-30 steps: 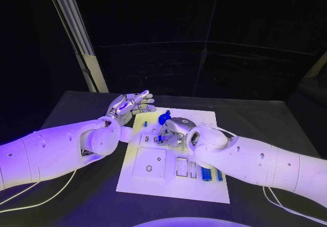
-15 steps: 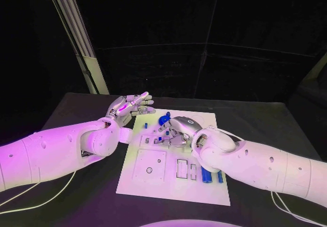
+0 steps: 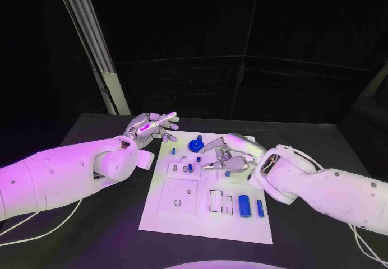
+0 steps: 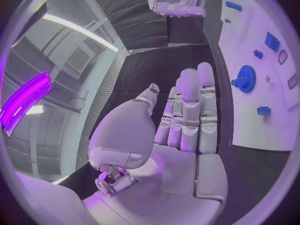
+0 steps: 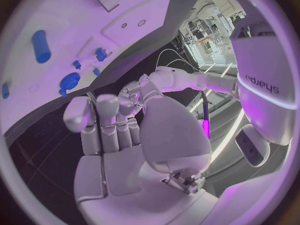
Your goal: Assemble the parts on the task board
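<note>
The white task board (image 3: 182, 216) lies in the middle of the black table. A blue gear (image 3: 195, 145) sits near its far edge, small blue pieces (image 3: 190, 167) stand at mid-board, and two blue cylinders (image 3: 244, 205) lie at the near right. My right hand (image 3: 229, 154) hovers over the far right part of the board with fingers loosely bent and nothing in them. My left hand (image 3: 153, 126) is raised beyond the board's far left corner, fingers loosely bent, empty. The left wrist view shows the flat palm (image 4: 181, 135), the gear (image 4: 245, 78) and the board (image 4: 275, 130).
A pale upright post (image 3: 101, 67) stands behind the table's far left corner. White cables (image 3: 40, 227) trail over the table at the near left. In the right wrist view the right hand (image 5: 119, 135) faces the board (image 5: 112, 40), a blue cylinder (image 5: 40, 46) and the left hand (image 5: 140, 92).
My right hand has drawn back to the right, off the small pieces at mid-board, uncovering them. The left hand has hardly moved.
</note>
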Robot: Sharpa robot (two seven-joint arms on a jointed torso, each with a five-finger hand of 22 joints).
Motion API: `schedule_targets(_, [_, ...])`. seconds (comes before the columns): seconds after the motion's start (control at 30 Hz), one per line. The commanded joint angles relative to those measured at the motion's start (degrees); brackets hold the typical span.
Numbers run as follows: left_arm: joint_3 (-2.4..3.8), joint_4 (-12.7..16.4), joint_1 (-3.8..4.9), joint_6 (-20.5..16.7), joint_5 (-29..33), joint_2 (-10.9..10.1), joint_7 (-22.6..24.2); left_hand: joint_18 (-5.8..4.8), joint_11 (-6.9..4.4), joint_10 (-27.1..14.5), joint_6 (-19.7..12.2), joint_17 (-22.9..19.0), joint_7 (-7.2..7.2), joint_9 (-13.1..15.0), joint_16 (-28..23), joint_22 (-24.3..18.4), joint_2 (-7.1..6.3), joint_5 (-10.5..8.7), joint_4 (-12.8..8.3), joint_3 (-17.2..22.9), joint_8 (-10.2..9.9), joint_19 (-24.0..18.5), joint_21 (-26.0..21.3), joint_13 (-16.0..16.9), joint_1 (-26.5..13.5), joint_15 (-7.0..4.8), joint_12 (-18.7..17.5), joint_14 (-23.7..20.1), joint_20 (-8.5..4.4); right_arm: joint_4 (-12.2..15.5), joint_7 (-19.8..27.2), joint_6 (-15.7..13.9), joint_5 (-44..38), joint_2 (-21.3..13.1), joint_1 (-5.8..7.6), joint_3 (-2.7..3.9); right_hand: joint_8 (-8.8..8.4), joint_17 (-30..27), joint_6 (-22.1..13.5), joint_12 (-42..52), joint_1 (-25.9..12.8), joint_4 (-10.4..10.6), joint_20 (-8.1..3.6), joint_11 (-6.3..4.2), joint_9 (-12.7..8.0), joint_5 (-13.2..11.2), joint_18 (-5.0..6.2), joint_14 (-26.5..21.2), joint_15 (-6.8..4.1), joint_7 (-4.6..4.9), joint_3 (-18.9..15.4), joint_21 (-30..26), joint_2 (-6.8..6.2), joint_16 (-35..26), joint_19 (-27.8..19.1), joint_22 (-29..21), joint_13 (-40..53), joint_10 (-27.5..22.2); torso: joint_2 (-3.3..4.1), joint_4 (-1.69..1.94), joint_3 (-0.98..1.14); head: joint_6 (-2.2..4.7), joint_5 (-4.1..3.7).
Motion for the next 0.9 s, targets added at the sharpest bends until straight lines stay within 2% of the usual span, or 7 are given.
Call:
schedule_targets(0.03, [0.07,-0.67,0.88,3.92,-14.80,0.40,-18.11,-0.10,-0.15,-0.70,-1.77,17.79,-0.27,0.21,18.26,3.32,0.25,-0.29,-0.11,0.10,1.22,1.97,5.23,4.13,0.96,-1.15,5.64,1.92,-1.07,0.95,4.28,1.86,16.46,-2.78,1.60,0.37,0.21,-9.63,0.23,-10.20,2.29,-0.22,-0.13,0.03,-0.06,1.01,2.13,-2.54,-0.24,-0.04,-0.27,-8.02,0.84,-9.59,-6.30,-11.74,-9.46,-5.79,-0.99,-0.44,0.30,-0.14,0.35])
schedule_targets(0.13, [0.07,-1.29,1.64,5.99,-20.11,0.84,-26.40,-0.35,0.17,-4.30,-4.28,27.39,-0.21,0.54,27.46,8.25,1.55,0.02,0.07,1.93,2.93,2.70,11.50,8.74,2.28,-0.64,11.74,1.48,-1.47,0.62,4.89,1.46,20.31,-4.75,3.05,0.57,0.66,-12.13,0.63,-16.89,3.98,-0.13,0.03,0.12,0.00,1.25,3.86,-3.63,0.01,-0.10,0.51,-18.09,2.44,-15.97,-12.15,-24.18,-15.51,-7.97,-1.51,-0.79,0.53,-0.22,0.90])
schedule_targets(0.37, [0.08,-2.43,3.47,15.17,-32.04,2.51,-40.50,-3.37,-0.71,-7.35,-6.33,36.80,-0.41,1.60,35.26,34.75,1.44,-0.12,3.50,1.99,7.25,7.34,33.32,15.20,-0.10,-1.27,21.35,3.17,-1.63,-1.49,6.21,1.33,25.75,-6.84,4.88,0.92,1.19,-14.72,1.18,-28.90,5.82,0.50,0.52,0.16,-0.14,1.32,3.81,-2.41,0.64,0.36,1.01,-28.33,1.66,-26.85,-10.11,-31.11,-26.82,-6.45,-2.21,-0.98,0.99,-0.32,1.30])
schedule_targets(0.5, [0.08,-3.02,4.34,19.10,-37.17,3.85,-44.47,-3.43,-0.76,-8.72,-7.45,35.86,-0.53,1.94,34.40,36.62,1.99,-0.17,5.50,1.77,9.00,7.45,35.00,17.16,-0.78,-1.32,24.21,2.93,-1.70,-2.19,6.96,1.95,30.49,-7.16,5.19,0.97,1.22,-15.90,1.41,-34.20,6.66,0.96,1.03,1.03,-0.14,1.48,3.61,-4.31,1.19,0.73,1.87,-32.76,2.02,-32.75,-10.16,-33.97,-32.04,-6.47,-2.54,-0.97,1.22,-0.70,1.56])
schedule_targets(0.63, [0.09,-4.22,5.42,20.76,-42.47,5.82,-46.99,-4.30,-1.05,-9.37,-7.40,41.00,-0.96,2.74,38.19,42.99,1.59,-0.11,7.12,1.21,12.01,8.17,39.72,19.11,-0.92,-1.56,27.38,4.33,-1.70,-2.92,7.82,2.92,36.01,-6.98,5.41,1.00,0.68,-20.17,1.67,-42.94,7.74,1.40,3.50,3.07,-0.23,1.60,3.22,-11.46,4.13,2.24,3.26,-41.56,1.43,-43.67,-14.70,-39.12,-41.51,-6.83,-2.89,-1.02,1.44,-0.97,1.64])
schedule_targets(0.77, [0.09,-5.05,5.95,21.57,-44.44,7.30,-48.64,-4.83,-2.29,-7.86,-5.76,45.16,-2.24,4.77,41.25,47.99,0.69,-0.18,9.11,-0.63,16.73,8.68,43.49,22.60,-2.05,-2.16,33.17,5.33,-2.38,-3.53,8.08,3.53,38.12,-6.67,5.53,1.01,-0.05,-23.30,1.91,-47.03,7.85,1.24,4.74,3.45,-0.27,1.59,4.00,-10.52,4.85,2.73,4.32,-47.48,0.90,-49.41,-13.28,-43.24,-48.99,-3.85,-2.80,-1.15,1.37,-0.96,1.77])
schedule_targets(0.9, [0.10,-5.91,6.27,22.47,-45.50,8.86,-49.86,-5.26,-3.17,-4.64,-5.54,48.07,-3.47,7.68,43.27,51.08,0.51,-0.22,11.42,-3.67,21.73,8.81,45.83,32.77,-3.98,-3.06,42.79,6.00,-2.98,-4.15,7.40,4.60,39.59,-6.37,5.60,1.01,-0.22,-24.69,2.34,-48.99,7.44,1.18,4.10,3.46,-0.24,1.62,3.93,-8.26,4.76,2.53,4.79,-49.26,0.66,-51.64,-9.02,-45.03,-52.67,-2.82,-2.69,-1.08,1.26,-0.84,1.61])
